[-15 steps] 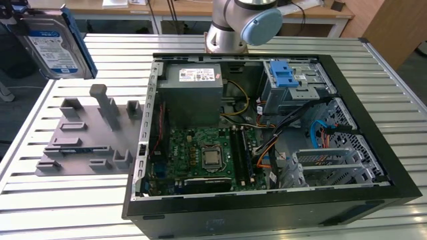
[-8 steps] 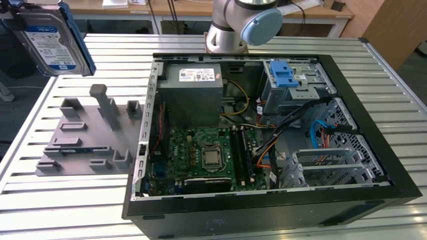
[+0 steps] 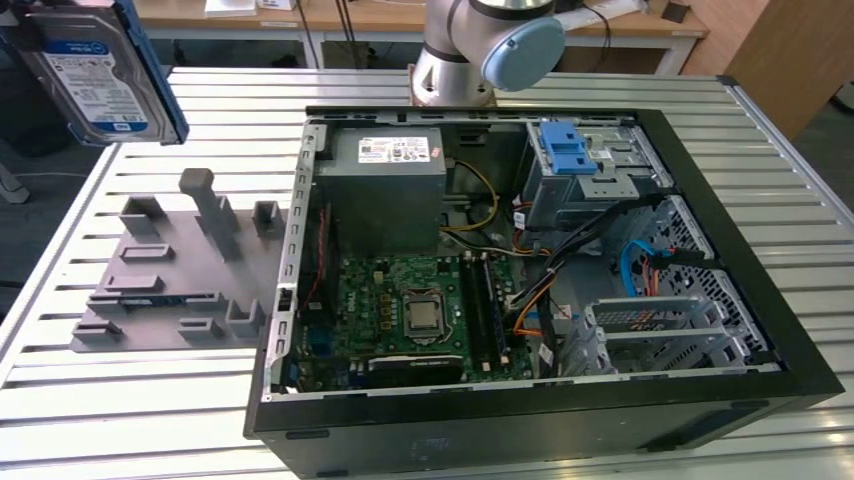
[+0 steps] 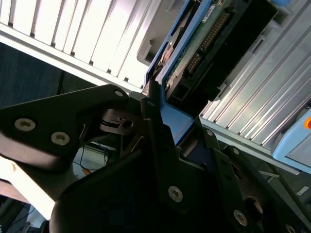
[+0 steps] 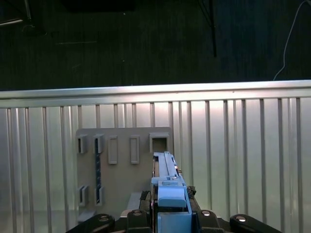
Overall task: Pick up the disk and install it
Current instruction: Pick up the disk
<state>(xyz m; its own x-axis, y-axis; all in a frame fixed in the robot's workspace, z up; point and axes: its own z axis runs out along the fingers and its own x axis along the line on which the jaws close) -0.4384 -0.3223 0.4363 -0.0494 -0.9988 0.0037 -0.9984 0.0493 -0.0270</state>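
The pincer (image 4: 177, 127) is clamped on the disk (image 3: 100, 70), aloft at the exterior view's upper left, above the bench (image 3: 134, 405). Held by one carrier edge, it could twist and jam entering the computer case (image 3: 534, 425).

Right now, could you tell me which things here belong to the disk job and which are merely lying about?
Job: the disk, clamped in the gripper's jaws; the open computer case; probably its drive cage with the blue latch.
Lying about: grey holder plate; power supply box; motherboard.
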